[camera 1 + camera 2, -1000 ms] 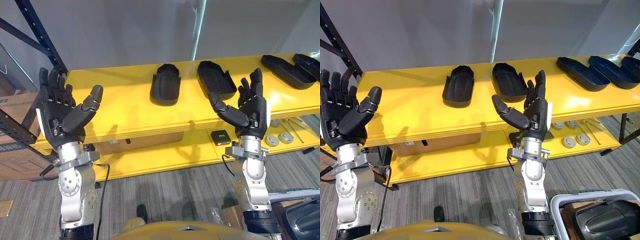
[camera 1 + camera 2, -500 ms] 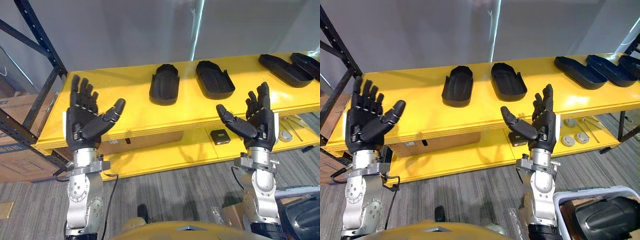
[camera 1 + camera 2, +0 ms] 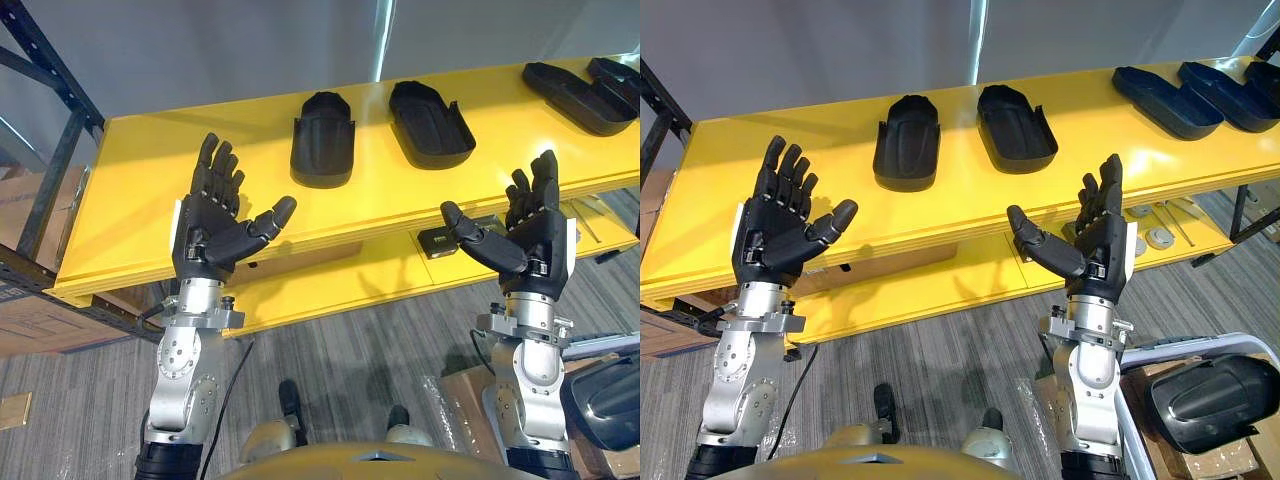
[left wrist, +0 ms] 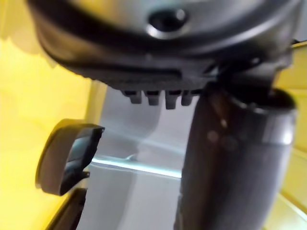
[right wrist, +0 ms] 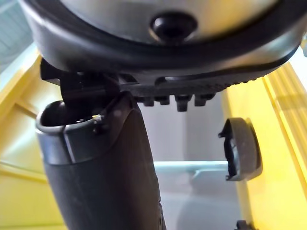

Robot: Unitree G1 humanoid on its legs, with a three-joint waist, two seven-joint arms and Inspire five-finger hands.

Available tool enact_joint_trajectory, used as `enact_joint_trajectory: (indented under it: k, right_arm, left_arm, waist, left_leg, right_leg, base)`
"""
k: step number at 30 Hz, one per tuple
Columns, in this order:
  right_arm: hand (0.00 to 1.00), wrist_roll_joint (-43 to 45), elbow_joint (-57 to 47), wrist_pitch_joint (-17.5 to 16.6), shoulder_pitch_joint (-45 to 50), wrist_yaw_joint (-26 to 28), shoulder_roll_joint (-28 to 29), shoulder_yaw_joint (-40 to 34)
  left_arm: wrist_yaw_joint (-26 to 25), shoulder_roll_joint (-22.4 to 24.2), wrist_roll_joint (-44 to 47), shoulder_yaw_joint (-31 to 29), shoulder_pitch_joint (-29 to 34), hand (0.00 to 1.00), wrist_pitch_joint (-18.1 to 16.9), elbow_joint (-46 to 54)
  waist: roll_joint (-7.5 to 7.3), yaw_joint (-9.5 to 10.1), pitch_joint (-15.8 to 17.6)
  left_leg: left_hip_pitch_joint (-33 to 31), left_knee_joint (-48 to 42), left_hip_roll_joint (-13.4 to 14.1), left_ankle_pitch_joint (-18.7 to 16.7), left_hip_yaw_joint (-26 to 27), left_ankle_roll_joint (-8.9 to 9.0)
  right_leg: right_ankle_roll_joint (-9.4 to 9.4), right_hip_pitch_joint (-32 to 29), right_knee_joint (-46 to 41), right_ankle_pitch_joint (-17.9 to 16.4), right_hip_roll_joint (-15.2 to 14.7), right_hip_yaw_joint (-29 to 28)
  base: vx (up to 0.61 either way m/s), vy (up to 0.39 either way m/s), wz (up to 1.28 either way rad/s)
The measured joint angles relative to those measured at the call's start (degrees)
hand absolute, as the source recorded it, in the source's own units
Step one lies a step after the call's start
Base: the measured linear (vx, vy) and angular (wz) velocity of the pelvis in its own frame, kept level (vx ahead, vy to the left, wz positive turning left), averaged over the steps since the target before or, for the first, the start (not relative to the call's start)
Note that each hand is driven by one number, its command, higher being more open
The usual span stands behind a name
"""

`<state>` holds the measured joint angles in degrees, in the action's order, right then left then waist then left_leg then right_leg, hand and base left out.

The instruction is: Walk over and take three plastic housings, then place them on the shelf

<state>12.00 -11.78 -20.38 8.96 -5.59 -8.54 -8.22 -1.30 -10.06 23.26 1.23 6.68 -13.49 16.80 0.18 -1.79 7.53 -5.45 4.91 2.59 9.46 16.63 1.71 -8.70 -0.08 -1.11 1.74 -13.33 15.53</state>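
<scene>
Left hand (image 3: 222, 228) and right hand (image 3: 525, 238) stand palms inward with fingers spread, holding nothing. Beyond and between them, a black shell-shaped plastic housing (image 3: 322, 152) and its twin housing (image 3: 431, 124) lie side by side on the yellow shelf board (image 3: 150, 170). Their long axes run away from the hands, rounded ends farthest.

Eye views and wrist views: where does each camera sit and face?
Left eye view: on head, looking down at yellow shelf; left hand, right hand raised open.
Right eye view: same scene, beside it.
Left wrist view: on left wrist, along that hand toward shelf.
Right wrist view: likewise, right wrist.
Shared: all four show shelf and a black housing.
</scene>
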Motion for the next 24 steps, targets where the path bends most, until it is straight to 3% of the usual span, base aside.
enact_joint_trajectory:
  k: [1, 6, 15, 24]
  right_arm:
    - [1.00, -0.1, 0.0, 0.2, -0.8, 0.0, 0.0, 0.0]
    - [1.00, 0.0, 0.0, 0.4, -1.1, 0.1, -0.1, -0.3]
    - [1.00, 0.2, 0.0, 0.5, -6.2, 0.3, -1.0, -0.3]
    - [1.00, 0.3, 0.0, 0.5, -7.6, 1.1, -2.9, -0.4]
  left_arm:
    - [-3.2, 0.0, -2.8, -0.1, -1.3, 1.00, -0.1, -1.3]
    - [-8.0, 0.0, -5.9, -0.3, -6.3, 1.00, -0.1, -3.2]
    - [-11.1, -2.1, -5.9, -0.2, -18.2, 1.00, -0.1, -10.3]
    - [-13.1, -3.6, -5.9, -0.2, -21.8, 1.00, -0.1, -13.2]
  waist:
    - [0.33, -0.24, 0.3]
    - [0.41, -1.33, 2.6]
    - [0.27, -3.16, 8.5]
    - [0.51, -3.39, 11.6]
  left_leg:
    - [0.0, 0.0, 0.1, 0.1, 0.5, -0.23]
    - [-0.1, 0.0, 0.5, 0.2, 1.7, -0.39]
    - [-2.3, -0.1, 1.1, -0.1, 3.0, -0.22]
    - [-3.1, -0.1, 1.1, 0.1, 3.2, -0.61]
  right_leg:
    - [-0.45, -0.1, 0.1, 0.3, 0.3, -0.4]
    - [-0.39, -1.0, 0.0, 0.3, 0.8, -1.6]
    - [-0.08, -4.9, -1.9, 0.2, 1.1, -3.4]
    - [0.17, -6.6, -3.2, 0.0, 1.1, -4.2]
  base:
    - [0.08, -0.034, -0.15]
    - [0.03, -0.017, -0.14]
    - [0.00, 0.000, -0.08]
    - [0.04, 0.004, -0.01]
